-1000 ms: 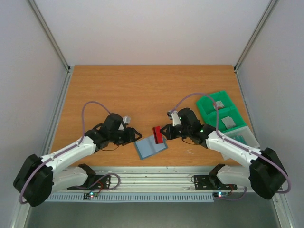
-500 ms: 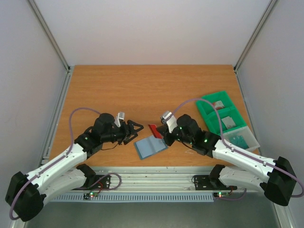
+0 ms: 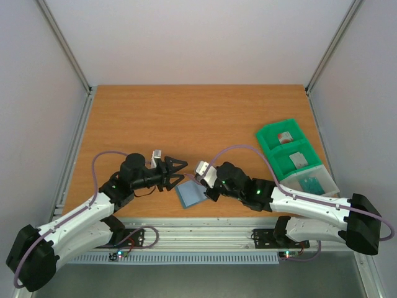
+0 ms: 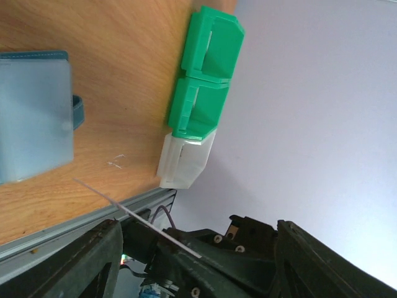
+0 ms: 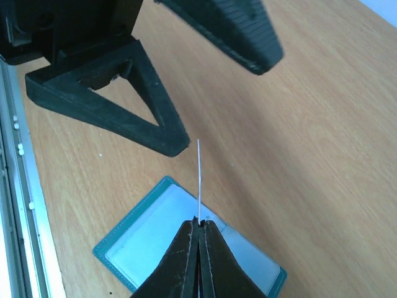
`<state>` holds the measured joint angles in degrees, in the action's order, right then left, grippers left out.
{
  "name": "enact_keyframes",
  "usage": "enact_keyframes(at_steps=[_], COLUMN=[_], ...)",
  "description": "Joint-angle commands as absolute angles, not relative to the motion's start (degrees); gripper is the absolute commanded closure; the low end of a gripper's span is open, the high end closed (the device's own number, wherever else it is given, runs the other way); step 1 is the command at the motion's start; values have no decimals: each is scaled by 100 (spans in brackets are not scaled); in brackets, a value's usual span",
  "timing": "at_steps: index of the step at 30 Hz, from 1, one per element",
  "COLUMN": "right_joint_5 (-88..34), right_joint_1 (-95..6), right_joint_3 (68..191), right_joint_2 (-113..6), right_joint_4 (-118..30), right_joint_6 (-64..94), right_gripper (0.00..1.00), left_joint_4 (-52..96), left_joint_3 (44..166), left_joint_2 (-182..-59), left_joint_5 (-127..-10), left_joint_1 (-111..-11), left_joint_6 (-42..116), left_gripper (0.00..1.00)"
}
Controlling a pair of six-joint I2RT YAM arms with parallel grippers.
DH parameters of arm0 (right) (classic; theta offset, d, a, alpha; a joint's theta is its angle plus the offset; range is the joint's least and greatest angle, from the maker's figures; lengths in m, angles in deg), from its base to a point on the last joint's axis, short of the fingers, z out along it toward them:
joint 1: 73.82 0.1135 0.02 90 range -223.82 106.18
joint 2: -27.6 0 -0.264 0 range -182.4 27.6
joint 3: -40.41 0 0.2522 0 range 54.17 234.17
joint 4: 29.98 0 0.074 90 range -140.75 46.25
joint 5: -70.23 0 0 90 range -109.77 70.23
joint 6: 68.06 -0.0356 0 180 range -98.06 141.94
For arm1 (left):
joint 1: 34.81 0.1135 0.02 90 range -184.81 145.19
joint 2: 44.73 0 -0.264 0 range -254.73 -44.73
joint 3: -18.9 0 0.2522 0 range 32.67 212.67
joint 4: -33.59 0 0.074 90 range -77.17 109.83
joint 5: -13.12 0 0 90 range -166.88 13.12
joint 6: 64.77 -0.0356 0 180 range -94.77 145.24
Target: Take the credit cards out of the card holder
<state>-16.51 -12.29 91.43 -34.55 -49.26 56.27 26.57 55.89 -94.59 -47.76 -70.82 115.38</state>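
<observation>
The blue-grey card holder lies open and flat on the table near the front edge. My right gripper hovers well above it, shut on a thin card that I see edge-on, standing up out of the closed jaws over the holder. My left gripper is open, and its two fingers straddle the far end of that card without touching it. In the left wrist view the card is a thin line between the spread fingers, and the holder lies at the left.
A green two-compartment bin with a clear compartment joined to it stands at the right and holds small items. It also shows in the left wrist view. The table's metal front rail runs just in front of the holder.
My right gripper has carried the red card left and higher, over the holder, turning it edge-on. My left gripper has moved up, open, until its fingers flank the card.
</observation>
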Motion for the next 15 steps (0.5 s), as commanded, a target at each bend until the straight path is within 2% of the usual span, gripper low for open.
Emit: enact_keyframes(at_steps=[1, 15], right_joint_5=[-1205, -784], right_joint_1=[-989, -673], right_joint_3=[9331, 9407], right_joint_2=[-3518, -3658], right_joint_4=[-4691, -4442], right_joint_6=[5976, 6249], right_gripper=[99, 99], left_joint_4=[3188, 3451], left_joint_3=[5512, 5459], left_joint_2=[-9492, -9655], left_joint_5=[-4669, -4492], left_joint_1=[-7067, -7063], left_joint_6=[11747, 11908], left_gripper=[33, 59])
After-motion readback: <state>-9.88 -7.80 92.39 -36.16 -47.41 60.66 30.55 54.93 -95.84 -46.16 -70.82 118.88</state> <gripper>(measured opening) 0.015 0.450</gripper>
